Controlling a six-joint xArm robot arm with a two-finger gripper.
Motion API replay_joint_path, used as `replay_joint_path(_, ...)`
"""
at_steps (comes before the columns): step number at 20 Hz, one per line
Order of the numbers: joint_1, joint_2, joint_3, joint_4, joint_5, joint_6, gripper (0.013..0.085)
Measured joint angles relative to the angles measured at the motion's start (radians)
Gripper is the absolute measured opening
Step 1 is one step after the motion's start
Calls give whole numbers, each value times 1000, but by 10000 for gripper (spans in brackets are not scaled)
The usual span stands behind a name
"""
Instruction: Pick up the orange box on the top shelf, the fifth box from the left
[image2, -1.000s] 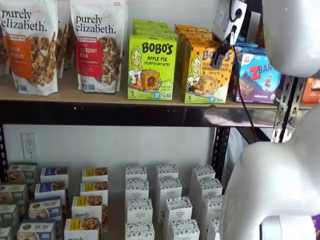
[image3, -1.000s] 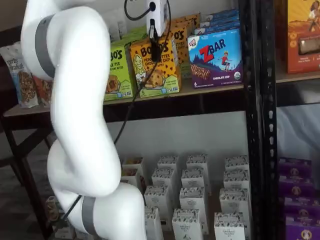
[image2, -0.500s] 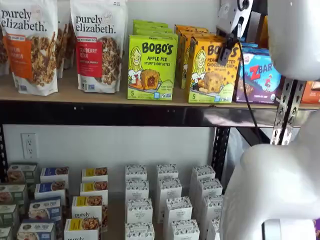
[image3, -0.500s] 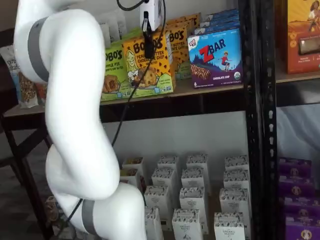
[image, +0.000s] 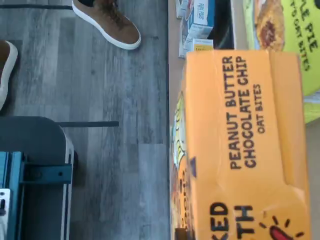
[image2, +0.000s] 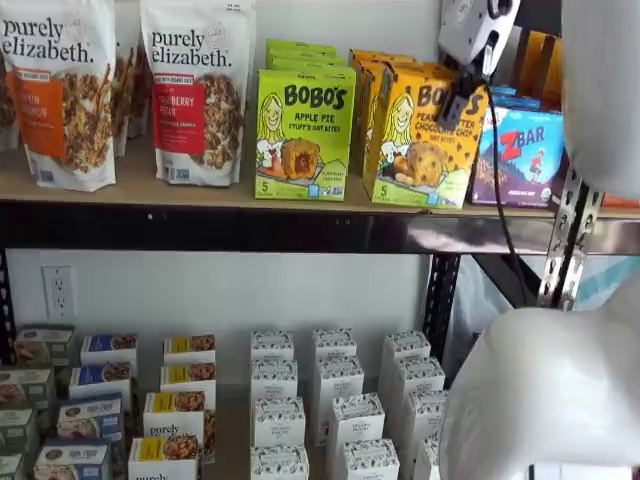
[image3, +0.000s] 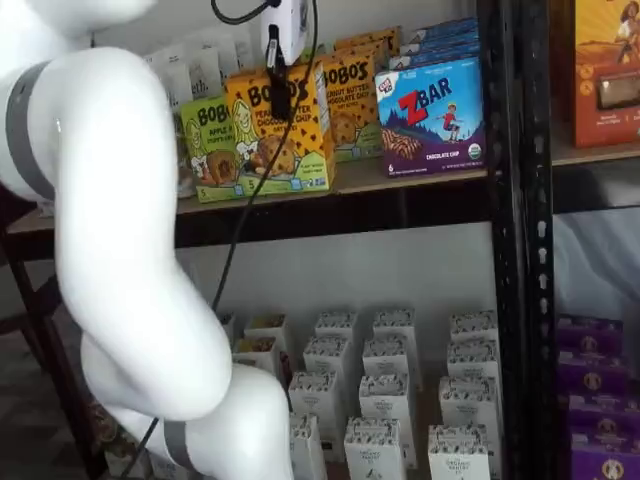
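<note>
Gripper (image3: 281, 100) is clamping the orange box (image3: 281, 135) by its top edge. You're tilting it forward so it clears the top shelf (image2: 250, 228).

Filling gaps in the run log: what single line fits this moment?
hand: shut on yellow-orange Bobo's carton | carton: tilted, gripped from above at front of tan wooden top shelf | neighbour: green Apple Pie box

Top shelf (image2: 200, 190): granola bags (image2: 195, 90), green box (image2: 303, 135), orange box (image2: 420, 145), ZBar box (image2: 520, 155) standing upright.
</note>
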Motion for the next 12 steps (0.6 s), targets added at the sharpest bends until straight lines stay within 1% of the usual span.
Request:
replay_joint_path(7,-19,-81,66,10,36,-10,370)
replay_joint_path(12,-30,-123,94,17,75,-14,370)
